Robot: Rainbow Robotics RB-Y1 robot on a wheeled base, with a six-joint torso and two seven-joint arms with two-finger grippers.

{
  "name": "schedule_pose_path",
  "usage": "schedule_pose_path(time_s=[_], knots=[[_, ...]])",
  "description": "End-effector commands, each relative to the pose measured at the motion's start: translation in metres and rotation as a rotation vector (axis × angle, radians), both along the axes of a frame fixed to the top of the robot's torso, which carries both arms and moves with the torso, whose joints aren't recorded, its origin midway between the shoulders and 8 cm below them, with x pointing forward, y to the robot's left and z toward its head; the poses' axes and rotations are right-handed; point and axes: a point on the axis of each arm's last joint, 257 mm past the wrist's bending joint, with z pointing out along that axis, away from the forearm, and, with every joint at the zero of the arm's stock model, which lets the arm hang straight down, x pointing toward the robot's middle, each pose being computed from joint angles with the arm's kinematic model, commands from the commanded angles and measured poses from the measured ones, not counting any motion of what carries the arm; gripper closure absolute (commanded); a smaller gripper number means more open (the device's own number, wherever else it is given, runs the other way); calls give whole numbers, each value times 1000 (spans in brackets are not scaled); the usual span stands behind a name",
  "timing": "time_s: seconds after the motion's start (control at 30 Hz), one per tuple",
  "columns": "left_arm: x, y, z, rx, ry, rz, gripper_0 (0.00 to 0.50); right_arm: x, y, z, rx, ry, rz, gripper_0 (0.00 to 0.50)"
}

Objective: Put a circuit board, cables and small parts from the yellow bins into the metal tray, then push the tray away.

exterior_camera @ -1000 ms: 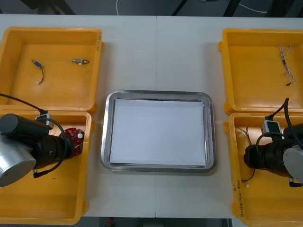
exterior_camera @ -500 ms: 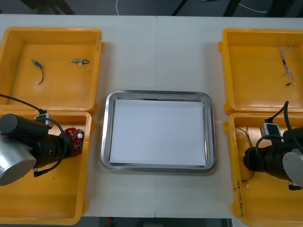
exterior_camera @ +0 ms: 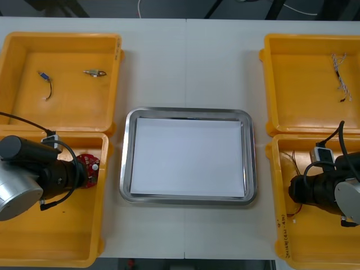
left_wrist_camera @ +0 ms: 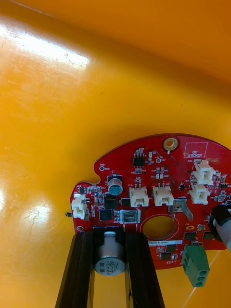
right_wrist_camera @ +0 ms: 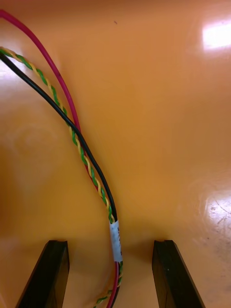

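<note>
A round red circuit board (left_wrist_camera: 154, 192) lies in the near left yellow bin (exterior_camera: 56, 247), by the bin's wall nearest the tray. My left gripper (left_wrist_camera: 110, 240) is shut on the board's edge, its black fingers (left_wrist_camera: 84, 269) pinching a silver capacitor there; from above, the left gripper (exterior_camera: 81, 173) reaches toward the board (exterior_camera: 90, 167). My right gripper (right_wrist_camera: 111, 248) stands open low in the near right bin (exterior_camera: 315, 253), its fingers on either side of a bundle of red, black and yellow-green twisted cables (right_wrist_camera: 79, 144). The metal tray (exterior_camera: 126, 169), white inside, sits between the bins.
The far left bin (exterior_camera: 62, 39) holds a small metal part (exterior_camera: 94, 72) and a short dark cable (exterior_camera: 46, 85). A thin twisted cable (exterior_camera: 340, 76) lies in the far right bin (exterior_camera: 292, 42). Bare table stretches beyond the tray.
My left gripper's fingers have come together on the circuit board, which shifted slightly. The right arm has edged a little deeper into its bin, still open.
</note>
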Motion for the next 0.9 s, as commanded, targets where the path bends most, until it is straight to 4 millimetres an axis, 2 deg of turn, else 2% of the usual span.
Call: schedule_pose_path(time_s=[0.03,0.47,0.7,0.9], knots=[[-10,-9,-10,-61,18,70,500,-7,3,-6,7,6,-15,0],[-5,-2,6,-71,15,78,500,-7,3,-6,9,2,-16,0],[-11,3,20,-66,28,71,500,-9,4,-8,17,9,-21,0],[-16,16,33,-65,37,84,500,-11,5,-9,26,14,-25,0]])
